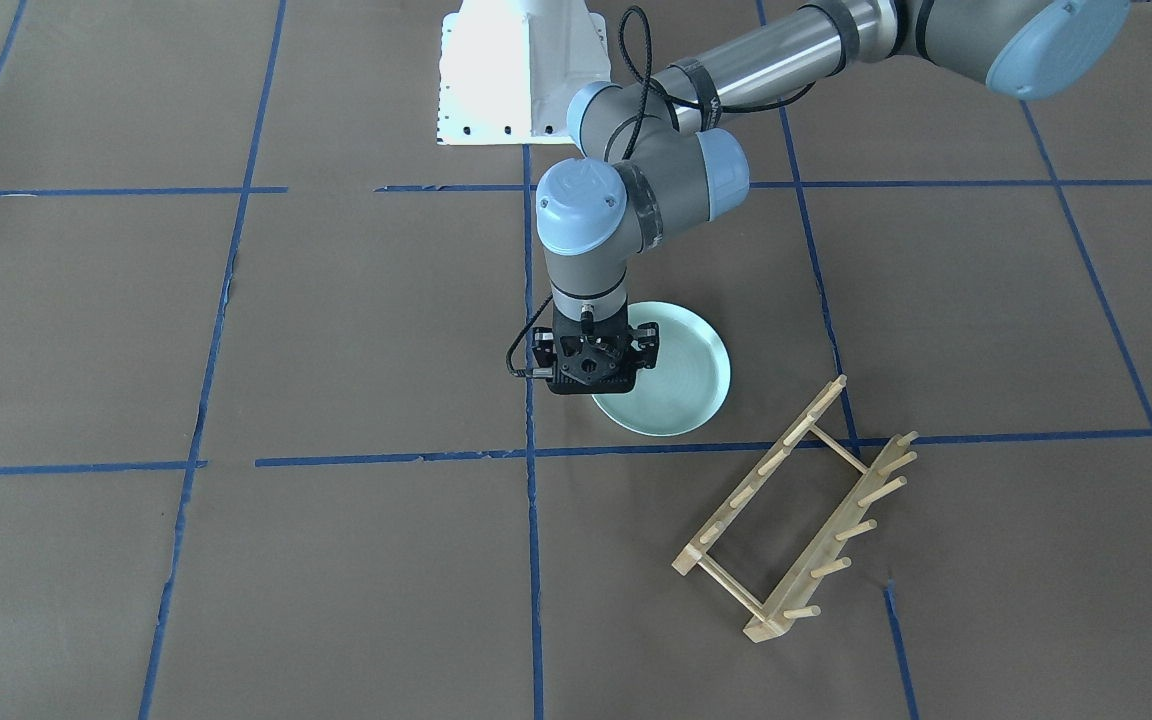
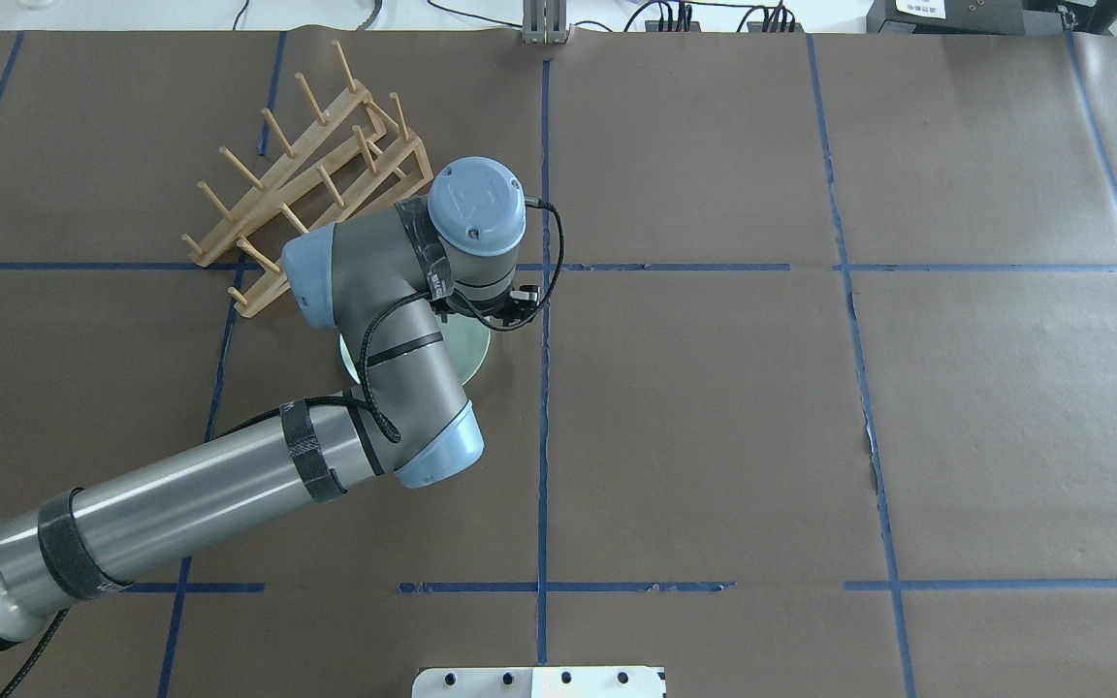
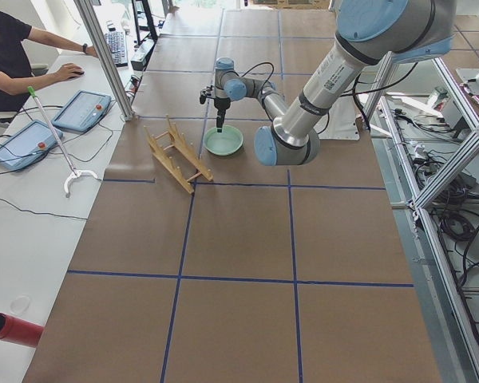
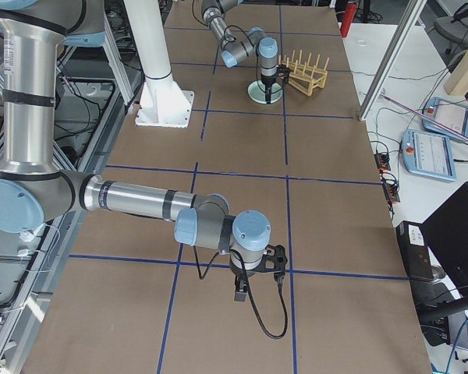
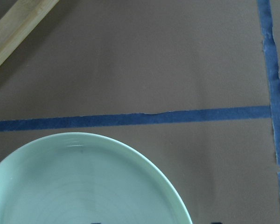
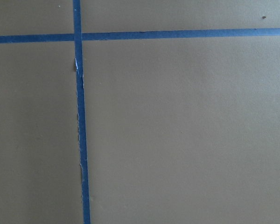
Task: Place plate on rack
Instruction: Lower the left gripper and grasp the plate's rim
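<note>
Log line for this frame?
left gripper: at plate rim, grip state unclear | plate: flat on table | rack: empty, beside plate | right gripper: far off

A robotics lab: tape-gridded table (image 2: 714, 436), aluminium framing (image 3: 103, 56), teach pendants (image 3: 81, 110), an operator (image 3: 6, 44) at a keyboard (image 3: 117, 48).

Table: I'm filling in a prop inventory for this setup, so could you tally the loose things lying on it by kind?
plate, mint-green: 1
rack, wooden: 1
Total: 2
</note>
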Tool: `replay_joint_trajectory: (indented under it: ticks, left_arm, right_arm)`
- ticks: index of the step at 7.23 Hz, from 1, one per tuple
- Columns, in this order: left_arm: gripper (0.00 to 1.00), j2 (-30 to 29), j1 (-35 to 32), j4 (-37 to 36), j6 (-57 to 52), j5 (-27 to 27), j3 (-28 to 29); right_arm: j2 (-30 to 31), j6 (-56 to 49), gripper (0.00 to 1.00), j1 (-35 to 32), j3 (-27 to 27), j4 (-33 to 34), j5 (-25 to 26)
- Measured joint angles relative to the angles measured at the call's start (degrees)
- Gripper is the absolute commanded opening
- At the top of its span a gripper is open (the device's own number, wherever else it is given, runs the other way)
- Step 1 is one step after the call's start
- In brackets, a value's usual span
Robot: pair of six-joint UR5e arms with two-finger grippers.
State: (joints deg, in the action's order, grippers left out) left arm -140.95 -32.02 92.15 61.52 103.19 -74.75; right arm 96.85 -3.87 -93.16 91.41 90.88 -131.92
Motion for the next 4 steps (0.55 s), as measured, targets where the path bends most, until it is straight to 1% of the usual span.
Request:
replay_joint_trajectory:
  ticks: [1, 2, 3, 4]
  left_arm:
    - [0.63, 0.0, 0.2, 0.0, 0.0, 0.0, 0.2]
    - [0.57, 0.0, 0.3, 0.0, 0.0, 0.0, 0.4]
    - [0.34, 0.0, 0.3, 0.0, 0.1, 0.1, 0.5]
    - [0.0, 0.1, 0.4, 0.0, 0.1, 0.1, 0.5]
  right_arm:
    - [0.0, 0.0, 1.0, 0.0, 0.0, 0.0, 0.0]
    - [0.0, 0.0, 1.0, 0.0, 0.0, 0.0, 0.0]
    - [0.0, 0.0, 1.0, 0.0, 0.0, 0.0, 0.0]
    - [0.0, 0.0, 1.0, 0.0, 0.0, 0.0, 0.0]
